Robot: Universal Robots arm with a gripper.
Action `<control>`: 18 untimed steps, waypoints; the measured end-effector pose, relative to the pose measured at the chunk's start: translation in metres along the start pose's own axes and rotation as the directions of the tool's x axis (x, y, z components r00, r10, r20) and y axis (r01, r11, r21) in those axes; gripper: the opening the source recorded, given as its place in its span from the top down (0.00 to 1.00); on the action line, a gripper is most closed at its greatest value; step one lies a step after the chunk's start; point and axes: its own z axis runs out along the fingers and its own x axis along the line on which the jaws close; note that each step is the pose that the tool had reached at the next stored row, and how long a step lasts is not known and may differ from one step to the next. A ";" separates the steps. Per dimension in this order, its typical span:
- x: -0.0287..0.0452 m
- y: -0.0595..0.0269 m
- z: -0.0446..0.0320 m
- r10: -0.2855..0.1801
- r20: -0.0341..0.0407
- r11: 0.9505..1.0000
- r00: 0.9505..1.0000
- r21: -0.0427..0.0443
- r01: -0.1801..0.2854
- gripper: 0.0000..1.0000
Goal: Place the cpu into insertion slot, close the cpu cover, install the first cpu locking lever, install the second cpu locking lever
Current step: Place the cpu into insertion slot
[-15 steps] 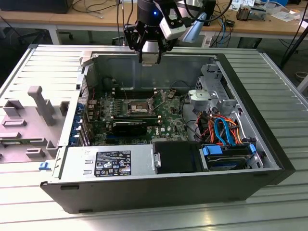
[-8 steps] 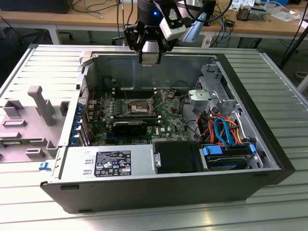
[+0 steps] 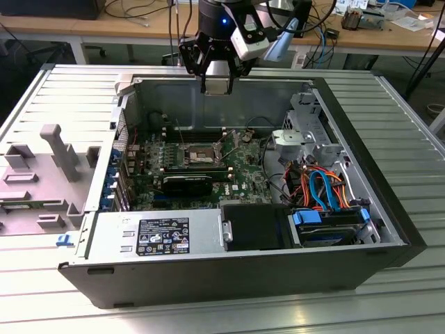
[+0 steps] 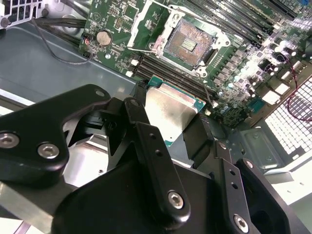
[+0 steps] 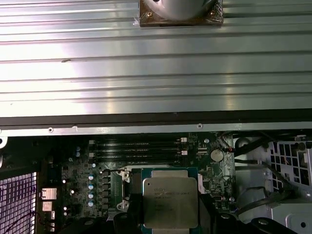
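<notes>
Gripping the cpu (image 4: pixel 173 111) by two opposite edges, the tool (image 3: pixel 217 86) is clamped on it, metal lid visible between the black fingers (image 4: pixel 146 136) in both wrist views. In the exterior view the tool hangs at 12 o'clock of the open computer case (image 3: pixel 389 229), above its far wall and clear of the board. The socket (image 3: pixel 200 154) lies at roughly 6 to 7 o'clock from the tool, well apart from the chip. In the second wrist view the socket (image 4: pixel 187 44) has its contacts exposed, and the cover (image 4: pixel 142 23) is swung up off it along one edge. In the first wrist view the cpu (image 5: pixel 169 202) is held square to the memory slots (image 5: pixel 136 146) above the green board (image 5: pixel 78 170), with a coin battery (image 5: pixel 216 155) near it. In the exterior view a black expansion card (image 3: pixel 188 184) lies at 6 o'clock of the socket, the power supply (image 3: pixel 156 233) at 7 o'clock of the case and the blue-tabbed drives (image 3: pixel 327 226) at 4 o'clock. The case rests on a ribbed metal surface (image 3: pixel 403 125).
</notes>
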 end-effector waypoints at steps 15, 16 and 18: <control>-0.0001 -0.0039 0.0014 0.000 0.000 1.000 1.000 0.000 0.000 0.45; -0.0001 -0.0039 0.0016 0.000 0.000 1.000 1.000 0.000 0.000 0.45; -0.0001 -0.0041 0.0019 0.000 0.000 1.000 1.000 0.000 0.000 0.45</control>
